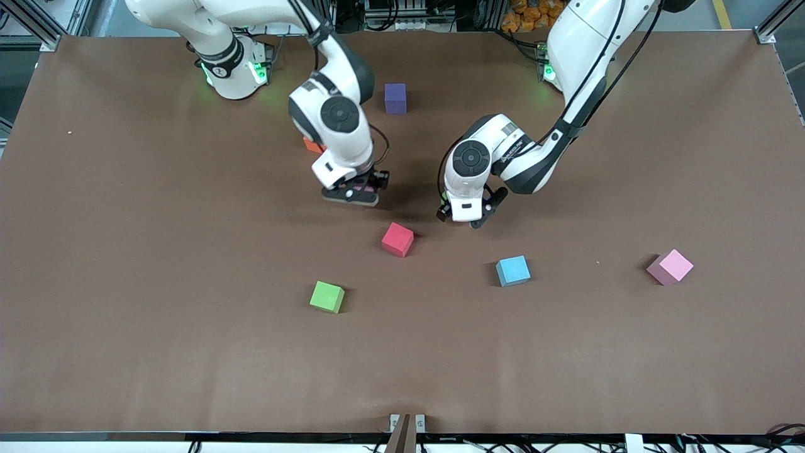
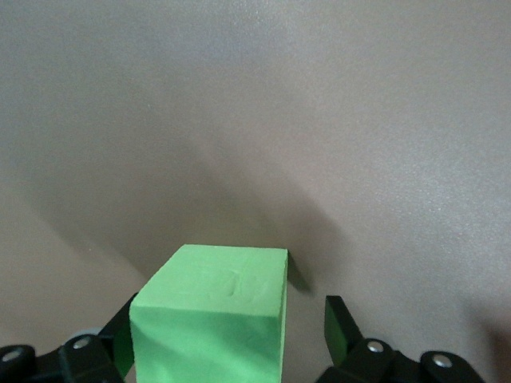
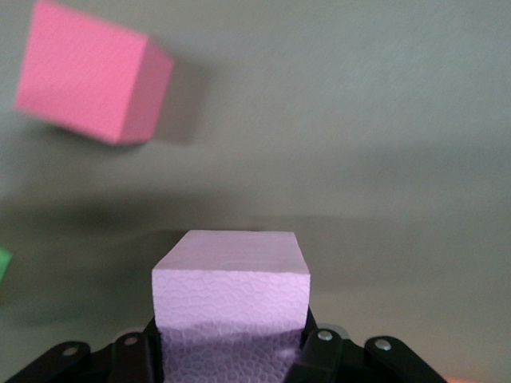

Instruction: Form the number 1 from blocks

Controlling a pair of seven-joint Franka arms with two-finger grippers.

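Left gripper: fingers spread, green block between them, a gap beside one finger. Right gripper: fingers pinch a pink block.

We see a robotics lab, not a home or shop. Two white industrial arms, the right arm and the left arm, are bolted at the top edge of a wide brown counter, bases lit with green status lights. Aluminium extrusion framing stands at the counter's corners, black cables run along the arms, and more wiring hangs under the near edge. A camera mount bracket sits at the near edge. We note plain coloured foam blocks scattered as test props. A yellow floor line shows past the counter.
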